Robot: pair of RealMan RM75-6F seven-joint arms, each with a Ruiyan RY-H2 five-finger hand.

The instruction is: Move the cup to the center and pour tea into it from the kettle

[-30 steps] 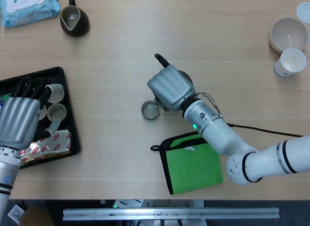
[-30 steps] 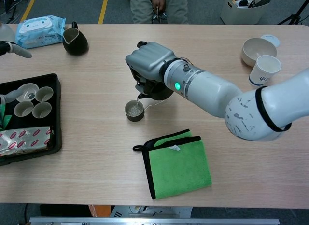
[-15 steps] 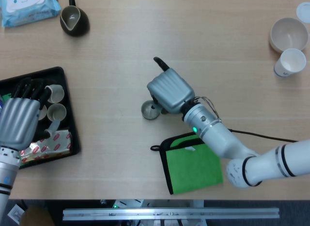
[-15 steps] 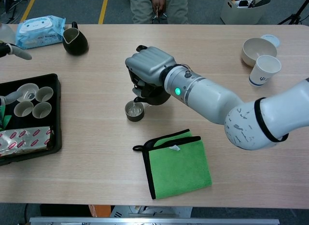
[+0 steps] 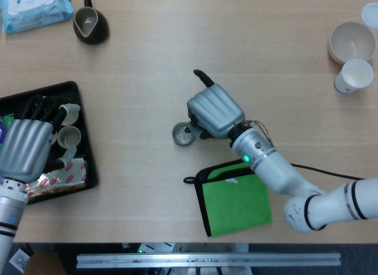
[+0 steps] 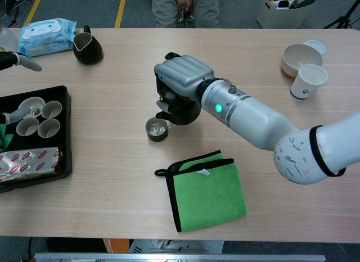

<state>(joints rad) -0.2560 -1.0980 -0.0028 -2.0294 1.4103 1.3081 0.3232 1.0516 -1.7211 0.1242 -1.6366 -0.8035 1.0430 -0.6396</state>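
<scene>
The right hand has its fingers wrapped around the dark kettle, tilted with its spout over the small cup at the middle of the surface; any drift of the arm would likely send tea past that narrow rim. The left hand hovers over the black tray, fingers loosely curled and holding nothing. Overfilling looks the smaller risk.
</scene>
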